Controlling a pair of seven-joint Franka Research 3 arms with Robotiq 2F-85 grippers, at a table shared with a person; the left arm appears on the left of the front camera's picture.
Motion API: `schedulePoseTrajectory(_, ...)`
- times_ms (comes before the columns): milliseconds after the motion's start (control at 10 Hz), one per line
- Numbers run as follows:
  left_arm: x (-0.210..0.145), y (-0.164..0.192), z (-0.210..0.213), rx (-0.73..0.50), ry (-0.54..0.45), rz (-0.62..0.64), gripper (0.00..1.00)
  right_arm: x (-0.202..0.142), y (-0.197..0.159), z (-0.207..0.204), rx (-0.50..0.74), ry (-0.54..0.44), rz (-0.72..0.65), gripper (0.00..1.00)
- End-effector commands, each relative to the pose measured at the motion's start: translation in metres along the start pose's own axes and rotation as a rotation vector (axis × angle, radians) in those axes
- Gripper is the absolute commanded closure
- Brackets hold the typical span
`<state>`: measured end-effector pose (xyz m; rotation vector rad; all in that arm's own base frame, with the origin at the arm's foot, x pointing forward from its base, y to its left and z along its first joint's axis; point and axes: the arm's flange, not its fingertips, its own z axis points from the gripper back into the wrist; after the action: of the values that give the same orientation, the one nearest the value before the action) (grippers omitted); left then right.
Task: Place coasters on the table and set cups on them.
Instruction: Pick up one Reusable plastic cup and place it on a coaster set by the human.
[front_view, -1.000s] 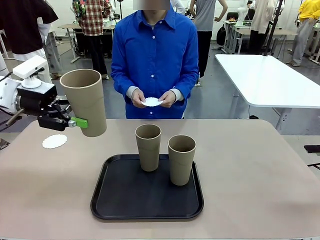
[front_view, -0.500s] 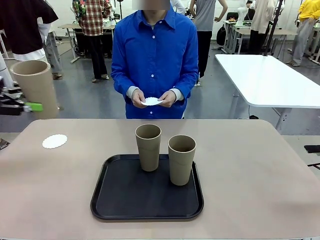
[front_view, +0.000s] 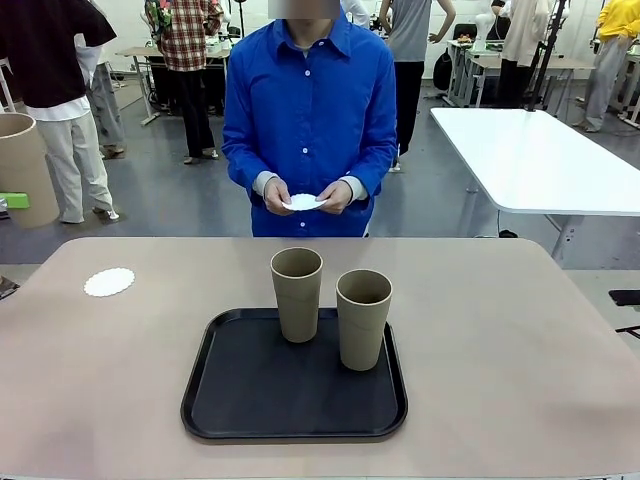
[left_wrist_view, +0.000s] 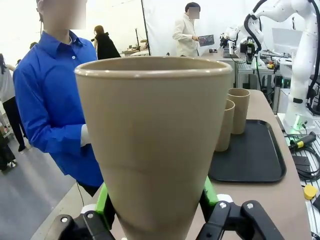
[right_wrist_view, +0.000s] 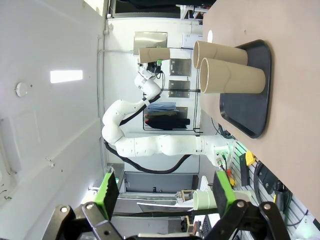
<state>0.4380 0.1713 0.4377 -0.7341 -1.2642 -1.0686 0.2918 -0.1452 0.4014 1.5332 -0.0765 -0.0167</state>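
Left gripper (left_wrist_view: 156, 199): clamped on a tall tan tumbler (left_wrist_view: 155, 135), its green pads (left_wrist_view: 209, 192) pressed against opposite sides of the lower wall.

Held tumbler: upright with its rim up, in the air at the far left edge of the front view, out past the left end of the table (front_view: 500, 340) and partly cut off by the frame.

Right gripper (right_wrist_view: 166, 189): fingers spread wide with nothing between them, off to the side of the table.

Black tray (front_view: 230, 400): lies flat near the middle of the beige-pink tabletop.

Cups on the tray: two matching tan tumblers stand upright just beside each other, the rear cup (front_view: 297, 294) to the left and the front cup (front_view: 363, 318) to the right.

Coaster (front_view: 109, 282): a white lacy doily, flat on the table near its far left corner, well apart from the tray.

Person (front_view: 308, 110): wears a blue shirt and stands at the far side of the table. Both hands (front_view: 277, 196) are at waist height, holding one or more white paper doilies (front_view: 304, 203). The count cannot be told.
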Motion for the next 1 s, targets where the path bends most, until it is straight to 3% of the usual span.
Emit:
schedulePoseTrajectory(0,0.006,-0.003,0.000,-0.003,0.007,-0.020,0.17,0.001,0.001,0.000,0.012,-0.001,0.006,0.00)
schedulePoseTrajectory(400,0.002,0.000,0.000,-0.001,0.001,-0.005,0.17,0.001,0.001,0.000,0.012,-0.001,0.006,0.00)
schedulePoseTrajectory(500,-0.007,0.035,-0.015,0.044,-0.008,0.058,0.17,0.001,0.001,0.000,0.012,-0.001,0.006,0.00)
schedulePoseTrajectory(700,-0.027,0.089,-0.038,0.017,-0.034,0.143,0.17,0.001,0.001,0.000,0.012,-0.001,0.006,0.00)
schedulePoseTrajectory(900,-0.053,0.120,-0.049,-0.001,-0.042,0.191,0.17,0.001,0.001,0.000,0.012,-0.001,0.006,0.00)
